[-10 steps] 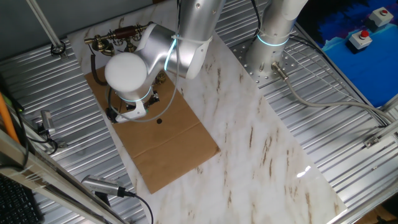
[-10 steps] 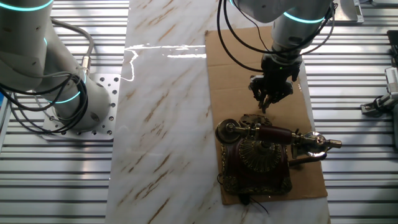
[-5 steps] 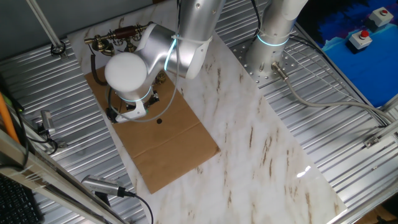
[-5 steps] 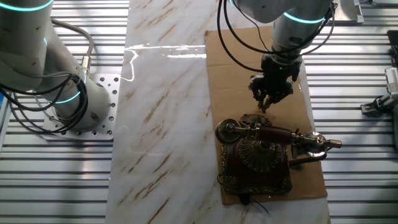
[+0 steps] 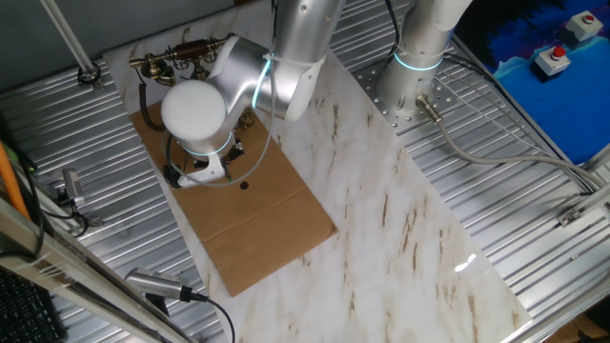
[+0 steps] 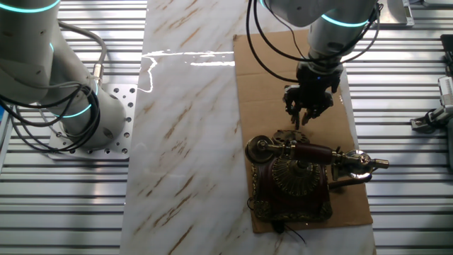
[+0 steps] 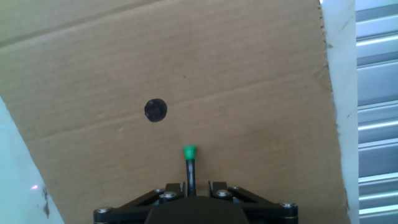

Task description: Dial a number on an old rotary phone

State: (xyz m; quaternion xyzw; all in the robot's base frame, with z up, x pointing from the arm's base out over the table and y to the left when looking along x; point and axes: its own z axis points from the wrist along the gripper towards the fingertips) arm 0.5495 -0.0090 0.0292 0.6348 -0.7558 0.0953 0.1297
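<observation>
In one fixed view, the silver robot arm (image 5: 286, 57) bends down over a brown cardboard sheet (image 5: 248, 219) lying on a white marble surface (image 5: 400, 219). Its round white joint hides the fingers, so their state cannot be told here. The old rotary phone (image 5: 181, 54) peeks out behind the arm, at the far end of the cardboard, with its brass-ended handset showing. A small black dot (image 5: 244, 185) marks the cardboard just beside the arm's wrist.

In the other fixed view, the fingers (image 6: 307, 113) point down above the cardboard, close to the phone's back edge but not touching it. The phone sits on the cardboard just beyond the fingertips, its round gold dial (image 6: 297, 173) facing up and its handset (image 6: 311, 152) resting across the cradle.

In the hand view, the fingers are closed on a thin black stick with a green tip (image 7: 189, 167), which juts straight out ahead of them. The black dot lies ahead of the tip and slightly left.
</observation>
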